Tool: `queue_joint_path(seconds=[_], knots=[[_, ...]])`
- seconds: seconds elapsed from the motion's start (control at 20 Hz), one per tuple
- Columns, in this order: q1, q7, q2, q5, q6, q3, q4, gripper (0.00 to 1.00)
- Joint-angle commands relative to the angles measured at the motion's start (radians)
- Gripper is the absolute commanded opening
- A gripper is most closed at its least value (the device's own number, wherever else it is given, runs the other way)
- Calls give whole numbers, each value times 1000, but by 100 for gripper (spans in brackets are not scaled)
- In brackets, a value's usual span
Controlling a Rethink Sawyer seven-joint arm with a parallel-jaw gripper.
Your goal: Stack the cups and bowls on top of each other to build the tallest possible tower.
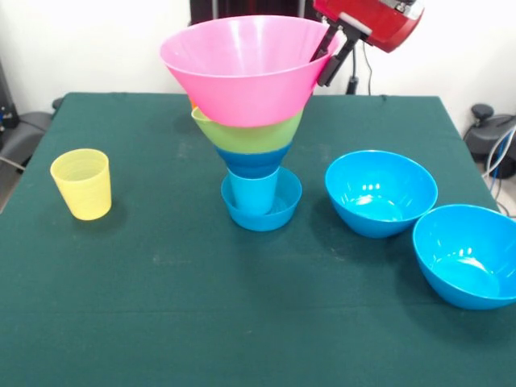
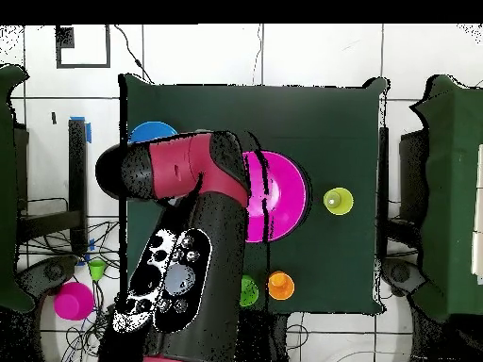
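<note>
Your gripper (image 1: 329, 55) clamps the pink bowl (image 1: 242, 68) rim at 3 o'clock — one finger (image 1: 325, 42) inside, one outside. That bowl tops the tower (image 1: 256, 153) at table centre; yellow cup (image 1: 82, 184) at 9, two blue bowls (image 1: 380, 193) at 4.

I count one big pink smooth plastic bowl (image 1: 242, 68), one lime green bowl (image 1: 248, 135), two large bright blue bowls (image 1: 380, 192) (image 1: 466, 255), two smaller blue bowls (image 1: 261, 210), one light blue tumbler (image 1: 254, 192), one translucent yellow tumbler (image 1: 81, 183).
</note>
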Motion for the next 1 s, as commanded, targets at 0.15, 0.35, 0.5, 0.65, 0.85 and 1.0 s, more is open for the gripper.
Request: queue_joint_path(seconds=[0.15, 0.35, 0.5, 0.65, 0.85, 1.0], knots=[[25, 186, 25, 18, -31, 17, 33, 0], [30, 187, 16, 20, -44, 8, 52, 0], [32, 187, 11, 25, -50, 1, 62, 0], [37, 196, 1, 32, -58, -6, 89, 0], [42, 209, -10, 45, -79, -15, 129, 0], [47, 213, -12, 50, -87, -24, 146, 0]])
